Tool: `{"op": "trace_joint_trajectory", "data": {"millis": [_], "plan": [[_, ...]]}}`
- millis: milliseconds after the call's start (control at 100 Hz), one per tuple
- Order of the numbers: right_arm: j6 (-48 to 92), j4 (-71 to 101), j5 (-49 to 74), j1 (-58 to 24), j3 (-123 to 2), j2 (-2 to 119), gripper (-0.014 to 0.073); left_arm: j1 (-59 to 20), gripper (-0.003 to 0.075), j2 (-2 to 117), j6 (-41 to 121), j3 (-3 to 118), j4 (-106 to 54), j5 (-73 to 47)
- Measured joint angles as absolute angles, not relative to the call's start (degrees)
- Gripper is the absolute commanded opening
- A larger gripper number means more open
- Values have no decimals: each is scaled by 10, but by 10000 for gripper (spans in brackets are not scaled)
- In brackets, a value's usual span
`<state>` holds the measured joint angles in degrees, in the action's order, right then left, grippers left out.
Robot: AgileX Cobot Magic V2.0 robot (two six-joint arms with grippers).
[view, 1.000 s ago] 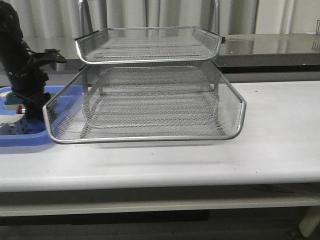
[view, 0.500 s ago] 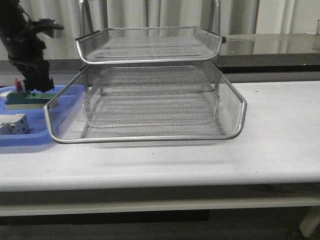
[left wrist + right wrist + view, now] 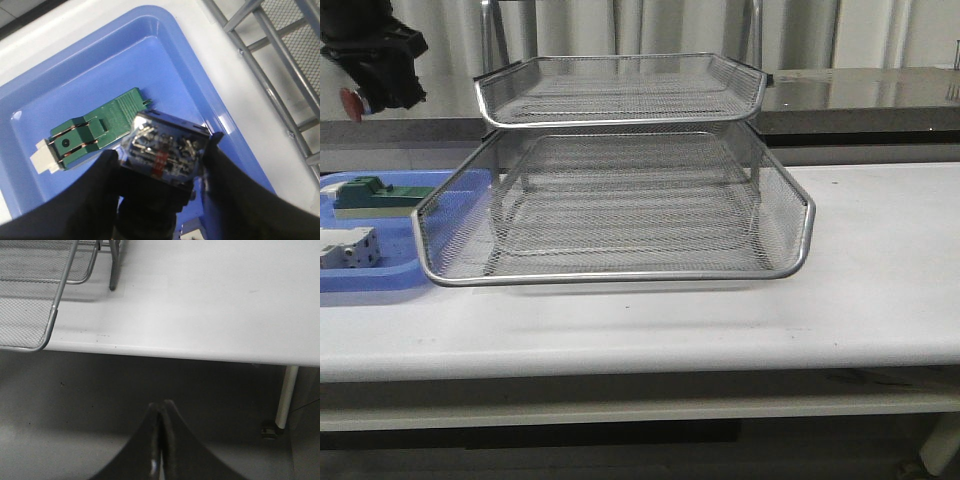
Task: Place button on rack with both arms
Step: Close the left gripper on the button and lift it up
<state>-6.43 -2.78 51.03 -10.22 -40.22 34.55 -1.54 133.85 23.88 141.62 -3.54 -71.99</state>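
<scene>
Overhead, left gripper [image 3: 162,165] clamps the button [image 3: 164,152] above blue tray [image 3: 150,45], left of rack [image 3: 620,180]. Right gripper [image 3: 161,440] closed, empty.

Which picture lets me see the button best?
The left wrist view: the button fills the middle, clamped in the left gripper. The front view shows only its red head, small. The right wrist view doesn't show it.

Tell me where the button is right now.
The button is in the left gripper, held up high at the front view's far left, above the blue tray and left of the rack.
</scene>
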Motion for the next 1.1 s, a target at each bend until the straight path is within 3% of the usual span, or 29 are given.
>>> {"op": "trace_joint_trajectory", "data": {"millis": [770,1100], "plan": [[-64,-29,510,-102,-402,346,-68,-104,4,1044,234,1084,-38,-721],[-64,-29,510,-102,-402,346,-68,-212,4,981,238,986,-38,-721]]}}
